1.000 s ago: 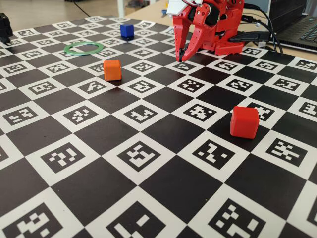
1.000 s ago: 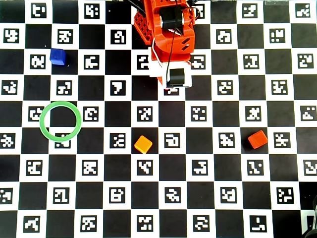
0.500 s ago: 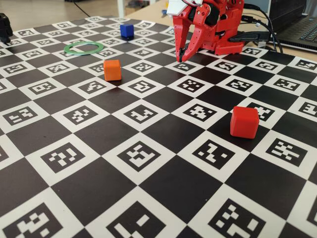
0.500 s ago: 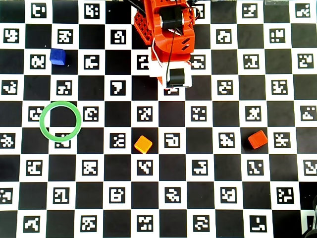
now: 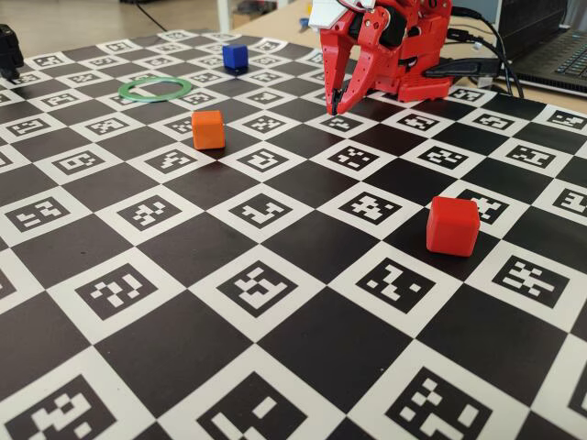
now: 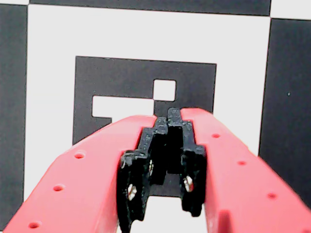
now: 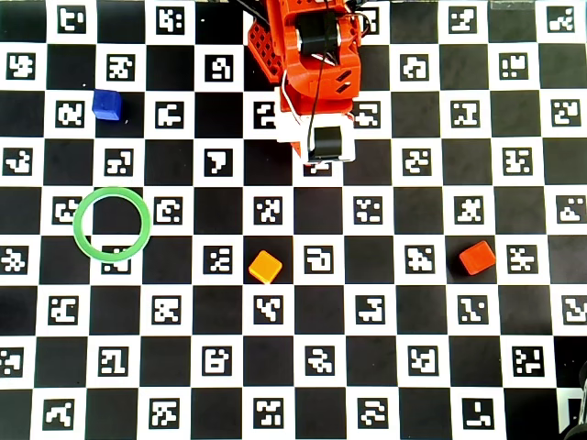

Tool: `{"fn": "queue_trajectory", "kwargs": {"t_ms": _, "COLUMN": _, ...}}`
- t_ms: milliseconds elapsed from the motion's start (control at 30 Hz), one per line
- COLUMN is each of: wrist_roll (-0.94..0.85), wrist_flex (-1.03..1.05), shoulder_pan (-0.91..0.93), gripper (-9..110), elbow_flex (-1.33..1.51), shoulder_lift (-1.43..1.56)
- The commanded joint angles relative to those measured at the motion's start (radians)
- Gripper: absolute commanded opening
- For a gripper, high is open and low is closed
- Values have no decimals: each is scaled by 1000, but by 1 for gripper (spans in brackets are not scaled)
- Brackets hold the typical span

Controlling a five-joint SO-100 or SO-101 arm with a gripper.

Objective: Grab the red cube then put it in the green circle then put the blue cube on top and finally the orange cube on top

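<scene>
Resting end effector (image 6: 167,119), fingertips together

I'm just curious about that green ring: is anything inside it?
No. Inside the green circle only the checkered board shows, in the overhead view. The red cube, blue cube and orange cube all sit apart from it.

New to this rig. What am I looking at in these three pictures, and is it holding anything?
It is a small red robot arm with a two-finger gripper, parked at the back of a checkered marker board. One camera stands low at the side, one looks straight down, and one rides on the wrist, showing the fingers closed with nothing between them. On the board lie a red cube, an orange cube, a blue cube and an empty green circle, all apart from each other. Nothing is held.
</scene>
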Motion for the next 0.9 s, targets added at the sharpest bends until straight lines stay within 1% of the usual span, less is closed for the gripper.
{"fn": "queue_trajectory", "kwargs": {"t_ms": 0, "wrist_roll": -17, "wrist_flex": 69, "shoulder_pan": -5, "gripper": -5, "elbow_flex": 52, "shoulder_lift": 51}}
{"fn": "queue_trajectory", "kwargs": {"t_ms": 167, "wrist_roll": -38, "wrist_flex": 69, "shoulder_pan": -6, "gripper": -5, "elbow_flex": 52, "shoulder_lift": 51}}
{"fn": "queue_trajectory", "kwargs": {"t_ms": 300, "wrist_roll": 6, "wrist_flex": 11, "shoulder_pan": 0, "gripper": -5, "elbow_flex": 52, "shoulder_lift": 51}}
{"fn": "queue_trajectory", "kwargs": {"t_ms": 433, "wrist_roll": 104, "wrist_flex": -26, "shoulder_pan": 6, "gripper": -5, "elbow_flex": -20, "shoulder_lift": 20}}
{"fn": "queue_trajectory", "kwargs": {"t_ms": 567, "wrist_roll": 190, "wrist_flex": -20, "shoulder_pan": -23, "gripper": -5, "elbow_flex": -225, "shoulder_lift": -184}}
{"fn": "queue_trajectory", "kwargs": {"t_ms": 767, "wrist_roll": 374, "wrist_flex": 81, "shoulder_pan": -87, "gripper": -5, "elbow_flex": -586, "shoulder_lift": -434}}
{"fn": "queue_trajectory", "kwargs": {"t_ms": 867, "wrist_roll": 565, "wrist_flex": 175, "shoulder_pan": -124, "gripper": -5, "elbow_flex": -776, "shoulder_lift": -546}}
